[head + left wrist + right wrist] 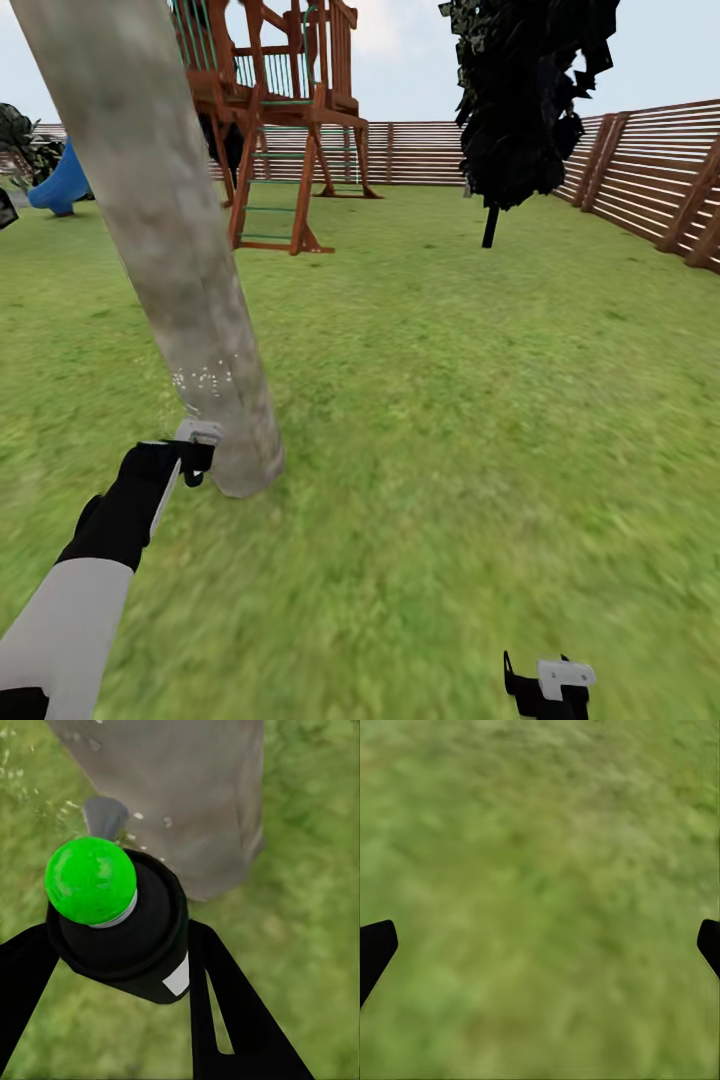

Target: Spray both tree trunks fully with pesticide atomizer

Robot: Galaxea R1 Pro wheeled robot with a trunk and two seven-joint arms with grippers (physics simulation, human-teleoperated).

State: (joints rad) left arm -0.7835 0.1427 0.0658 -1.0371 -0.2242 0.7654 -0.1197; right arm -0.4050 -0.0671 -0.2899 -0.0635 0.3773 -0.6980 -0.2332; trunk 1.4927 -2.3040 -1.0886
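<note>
My left gripper [120, 967] clamps the pesticide atomizer [124, 926] just beside the tree trunk [170, 250] base, so I should sweep upward past the white pesticide [200, 382] specks for full coverage.

Left claw [112, 967] grips the pesticide atomizer [120, 937] — green-topped — near the speckled tree trunk [187, 795]

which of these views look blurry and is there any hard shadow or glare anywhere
Head view: the green grass lawn smears toward the bottom edge, while the thick grey-brown mottled tree trunk stays fairly sharp; no hard shadows or glare. Left wrist view: the dark spray bottle with a green ball top is crisp, grass behind soft. Right wrist view: grass wholly blurred.
</note>
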